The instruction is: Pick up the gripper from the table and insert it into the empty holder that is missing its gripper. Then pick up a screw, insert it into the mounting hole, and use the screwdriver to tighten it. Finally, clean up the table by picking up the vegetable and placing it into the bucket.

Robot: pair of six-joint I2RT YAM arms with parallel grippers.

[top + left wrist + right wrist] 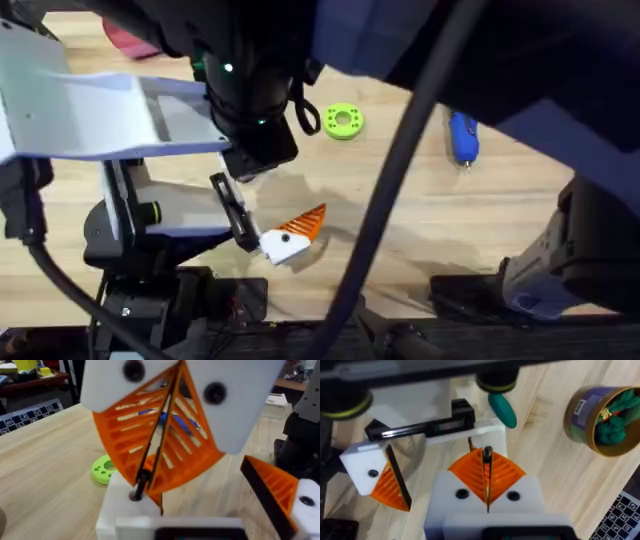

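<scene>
I am holding the right gripper (pixel 487 458) pressed shut, its orange ribbed pads meeting on a small dark piece at the tip, which I am judging to be the screw (pixel 487 451). I am keeping that tip just over the white holder (pixel 496 435), beside the fixture's black bar. I cannot tell the state of the left gripper (pixel 190 529). I am treating the screw as light, rigid and smooth: it is likely to pivot or slip between the pads, so I am gripping it across the shank with the point free. The screwdriver (pixel 463 138) is lying on the table well apart from the fixture, past the green ring (pixel 343 121). I am expecting it to be stiff, round and prone to rolling, so I am planning to take it across the mid-body, clear of the metal tip. The vegetable (pixel 502 410) is lying near the holder, and the bucket (pixel 576 420) is standing apart from it.
</scene>
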